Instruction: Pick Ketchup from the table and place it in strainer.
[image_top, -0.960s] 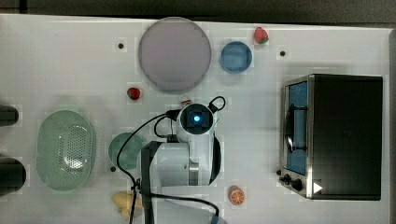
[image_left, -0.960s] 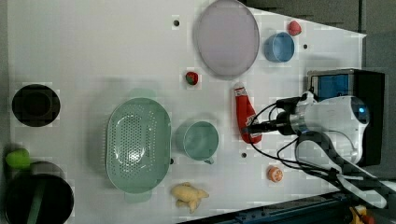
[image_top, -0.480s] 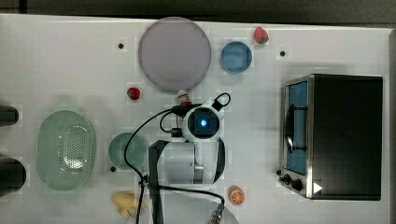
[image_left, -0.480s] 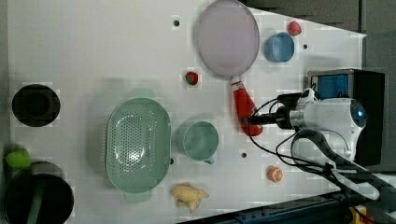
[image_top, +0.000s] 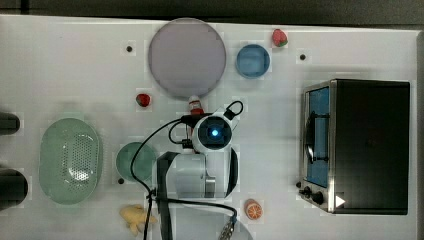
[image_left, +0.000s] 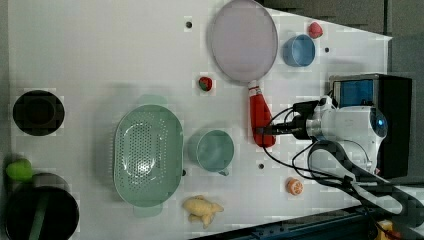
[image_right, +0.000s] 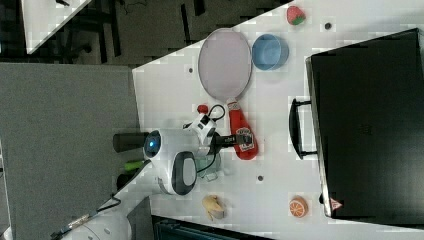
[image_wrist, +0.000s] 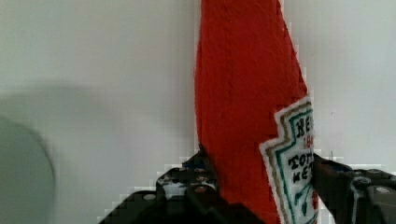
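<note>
The Ketchup (image_left: 259, 112) is a red bottle with a white cap, lying on the white table between the grey plate and the teal cup (image_left: 215, 150). Its label (image_right: 245, 137) faces up in the right view. My gripper (image_left: 263, 132) is down over the bottle's wide end. In the wrist view its dark fingers (image_wrist: 205, 168) press against both sides of the Ketchup (image_wrist: 243, 93). From above, the arm covers the bottle except its cap (image_top: 195, 106). The strainer (image_top: 70, 160), a pale mint oval basket, sits beyond the cup at the top view's left and holds nothing.
A grey plate (image_top: 186, 57) lies close to the bottle's cap, with a blue bowl (image_top: 252, 61) beside it. A black oven (image_top: 365, 145) fills the top view's right. Two red fruits (image_top: 143, 100) (image_top: 280, 37), an orange half (image_top: 253, 209) and a yellow toy (image_top: 135, 217) lie around.
The arm has shifted towards the grey plate and come down over the Ketchup. The fingers have closed in from wide open onto the bottle's sides.
</note>
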